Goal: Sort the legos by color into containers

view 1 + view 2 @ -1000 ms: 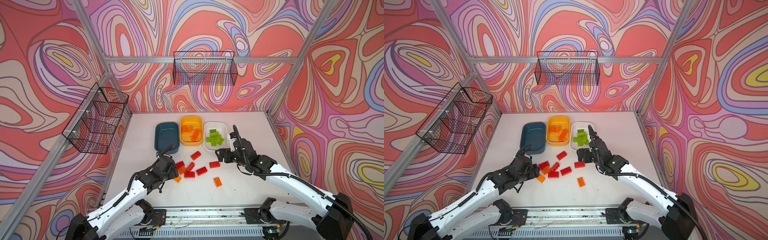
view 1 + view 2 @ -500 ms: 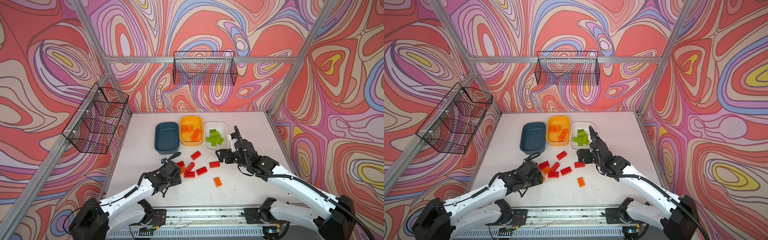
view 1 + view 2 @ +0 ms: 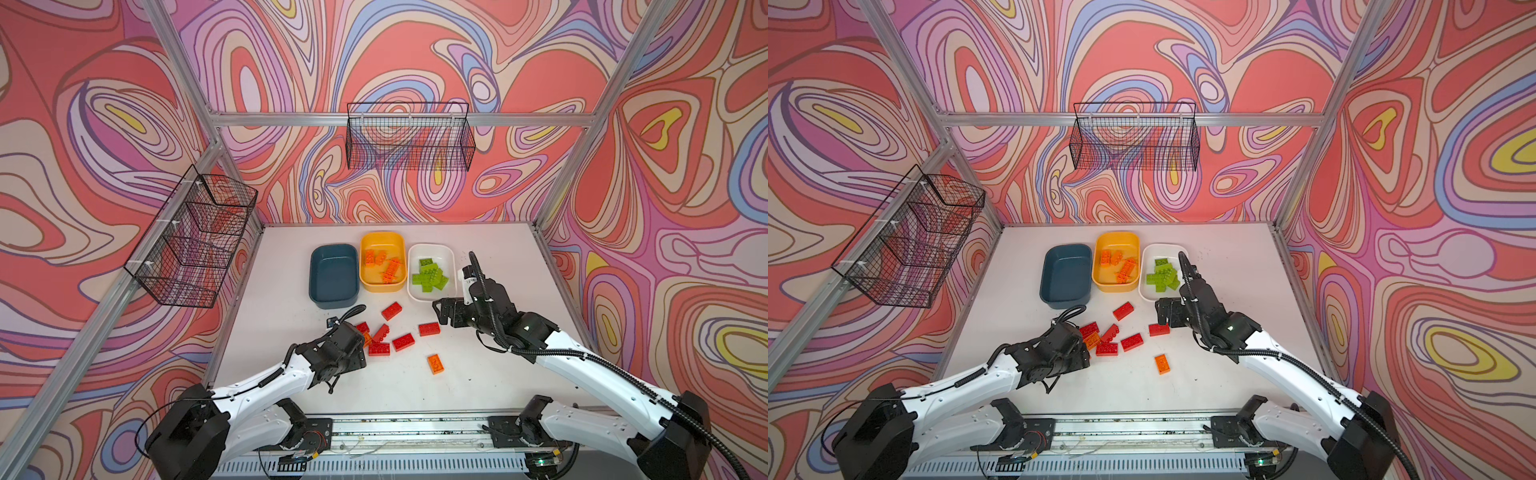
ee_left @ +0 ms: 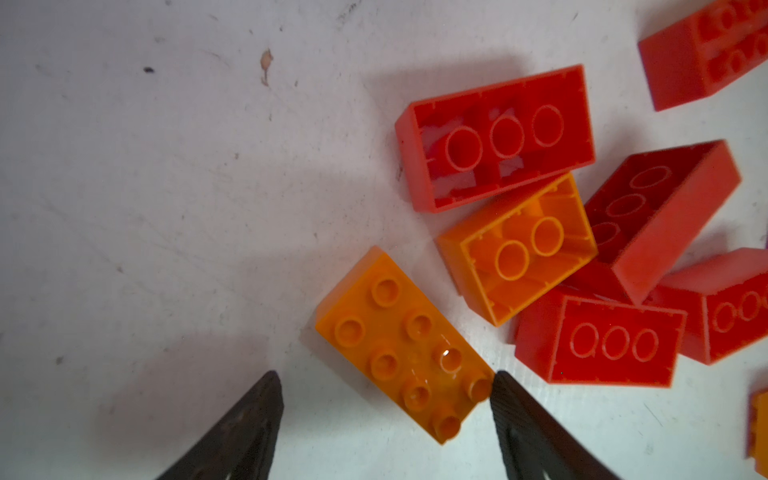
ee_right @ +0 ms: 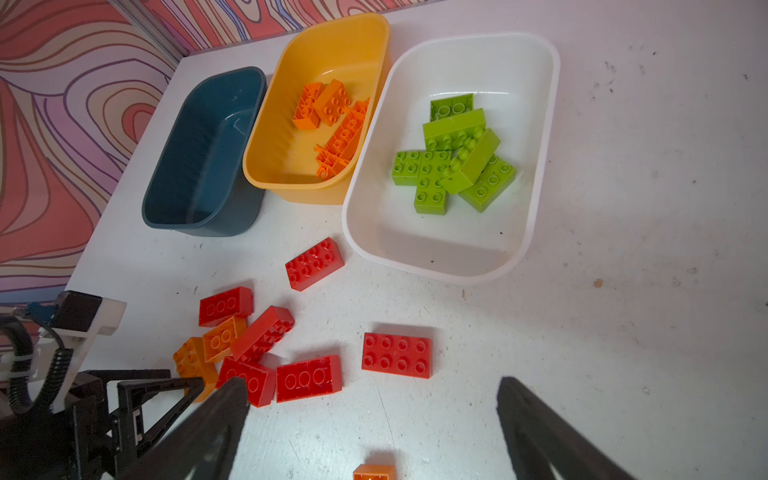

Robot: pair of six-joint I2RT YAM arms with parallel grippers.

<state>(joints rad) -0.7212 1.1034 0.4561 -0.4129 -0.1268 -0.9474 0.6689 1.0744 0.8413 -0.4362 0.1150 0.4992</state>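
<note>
The lime green studded plastic bricks lie in the white plastic tray on the right. Several orange bricks lie in the middle yellow tray, and the dark teal tray on the left is empty. Six red bricks and three orange ones lie loose on the white counter, nearer the robot. The left gripper stands open around one loose orange brick; the right gripper hovers wide and empty.

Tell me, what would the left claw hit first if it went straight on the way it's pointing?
Most likely the studs-up orange lego: it lies just ahead of the open left gripper, one end between the fingertips. Its height above the lego is unclear.
</note>
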